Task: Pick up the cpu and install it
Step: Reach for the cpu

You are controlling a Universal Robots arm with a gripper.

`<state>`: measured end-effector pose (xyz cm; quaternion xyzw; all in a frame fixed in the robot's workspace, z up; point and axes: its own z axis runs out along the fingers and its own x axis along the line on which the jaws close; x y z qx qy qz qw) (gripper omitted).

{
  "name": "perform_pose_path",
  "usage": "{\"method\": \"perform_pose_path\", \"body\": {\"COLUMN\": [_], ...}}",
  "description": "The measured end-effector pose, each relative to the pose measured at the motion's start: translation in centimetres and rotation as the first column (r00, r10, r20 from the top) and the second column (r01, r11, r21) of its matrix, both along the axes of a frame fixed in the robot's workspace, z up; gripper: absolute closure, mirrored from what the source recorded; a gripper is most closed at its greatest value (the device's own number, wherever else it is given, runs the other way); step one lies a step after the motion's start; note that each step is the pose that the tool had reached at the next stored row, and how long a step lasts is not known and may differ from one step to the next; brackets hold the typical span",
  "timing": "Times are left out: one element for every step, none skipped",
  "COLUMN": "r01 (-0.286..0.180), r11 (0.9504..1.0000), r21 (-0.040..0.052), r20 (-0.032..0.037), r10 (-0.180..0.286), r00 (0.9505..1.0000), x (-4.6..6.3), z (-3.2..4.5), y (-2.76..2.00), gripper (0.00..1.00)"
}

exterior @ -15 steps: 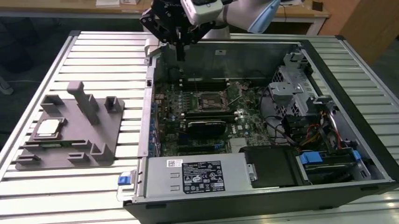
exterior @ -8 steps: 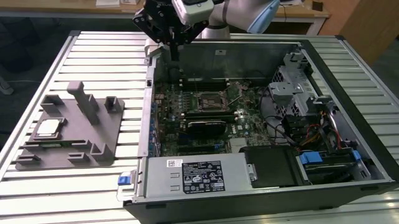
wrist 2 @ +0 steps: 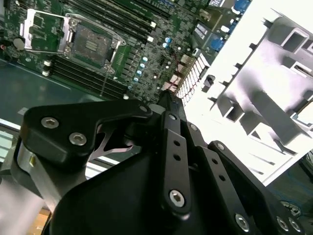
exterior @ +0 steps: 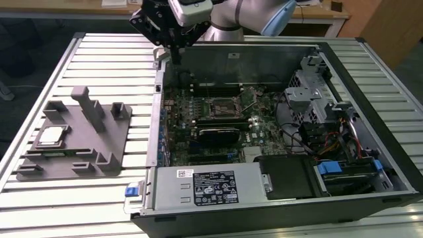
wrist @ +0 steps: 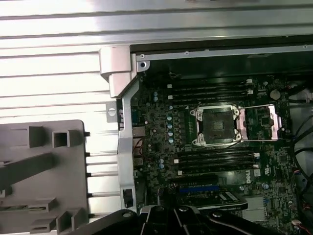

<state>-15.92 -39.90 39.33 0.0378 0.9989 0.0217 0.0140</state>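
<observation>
Cpu (exterior: 53, 135) sits on the grey holder (exterior: 109, 148) at the exterior view's left, beside the open PC case (exterior: 251, 57). Gripper (exterior: 177, 58) hangs over the case's far corner, well apart from the cpu.

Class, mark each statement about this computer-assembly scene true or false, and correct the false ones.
1. The small silvery square cpu lies on the grey plastic holder block. True.
2. The black gripper holds the cpu. False: it hangs near the open black computer case's far corner, apart from the cpu.
3. The motherboard's square black socket lies uncovered, with no chip in it. True.
4. The holder block sits at the exterior view's right of the case. False: it sits at the left.
</observation>
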Motion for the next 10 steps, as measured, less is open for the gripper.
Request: {"method": "perform_pose_path", "body": {"r01": [0.000, 0.000, 0.000, 0.000, 0.000, 0.000, 0.000, 0.000, 0.000, 0.000], "r11": [1.0000, 1.0000, 1.0000, 1.0000, 1.0000, 1.0000, 1.0000, 1.0000, 1.0000, 1.0000], "r21": [0.0000, 0.0000, 0.0000, 0.0000, 0.0000, -0.0001, -0.0001, 0.0000, 0.0000, -0.0001], "r20": [0.0002, 0.0002, 0.0004, 0.0005, 0.0006, 0.0008, 0.0009, 0.0011, 0.0012, 0.0013], "r10": [0.000, 0.000, 0.000, 0.000, 0.000, 0.000, 0.000, 0.000, 0.000, 0.000], "r00": [1.0000, 1.0000, 1.0000, 1.0000, 1.0000, 1.0000, 1.0000, 1.0000, 1.0000, 1.0000], "x": [-0.3, -0.5, -0.8, -1.0, -1.3, -1.6, -1.9, -2.1, -2.4, -2.7], "z": [0.00, 0.00, 0.00, 0.00, 0.00, 0.00, 0.00, 0.00, 0.00, 0.00], "y": [0.00, 0.00, 0.00, 0.00, 0.00, 0.00, 0.00, 0.00, 0.00, 0.00], "gripper": [0.89, 0.89, 0.89, 0.89, 0.89, 0.89, 0.89, 0.89, 0.89, 0.89]}}
